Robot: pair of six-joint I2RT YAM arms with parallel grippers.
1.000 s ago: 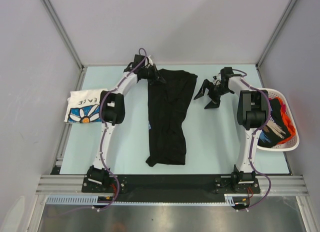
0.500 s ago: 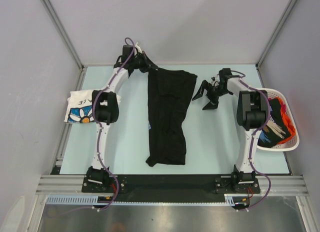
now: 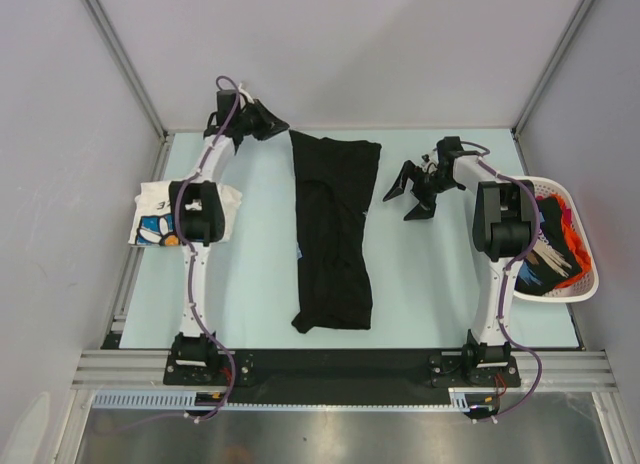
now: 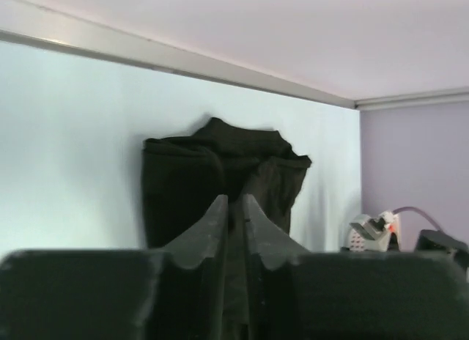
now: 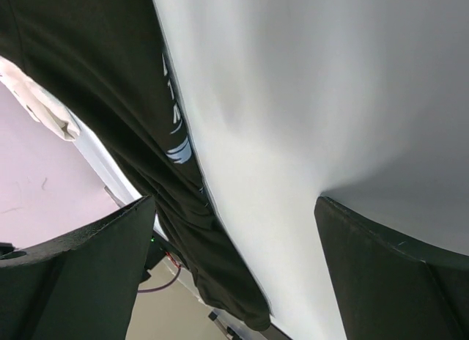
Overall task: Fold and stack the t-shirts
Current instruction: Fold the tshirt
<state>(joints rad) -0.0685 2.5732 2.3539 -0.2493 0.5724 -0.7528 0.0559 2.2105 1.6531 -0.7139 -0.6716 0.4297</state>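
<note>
Black tee (image 3: pixel 335 234) lies folded lengthwise on the desk (image 3: pixel 250 284), between the left fingers (image 4: pixel 209 234), pressed together on its back left corner, and the spread right fingers (image 5: pixel 88 274). White flower tee (image 3: pixel 160 219) looks done; basket tees (image 3: pixel 555 249) aren't.

The left arm (image 3: pixel 203 212) covers much of the white flower-print t-shirt (image 3: pixel 152 216), its lettering unreadable. In the right wrist view the black t-shirt (image 5: pixel 95 83) runs off frame, its pale print blurred

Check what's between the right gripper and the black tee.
Nothing but a narrow strip of bare table. In the top view the open right gripper hangs beside the black tee, on its basket side, with no other item between them.
</note>
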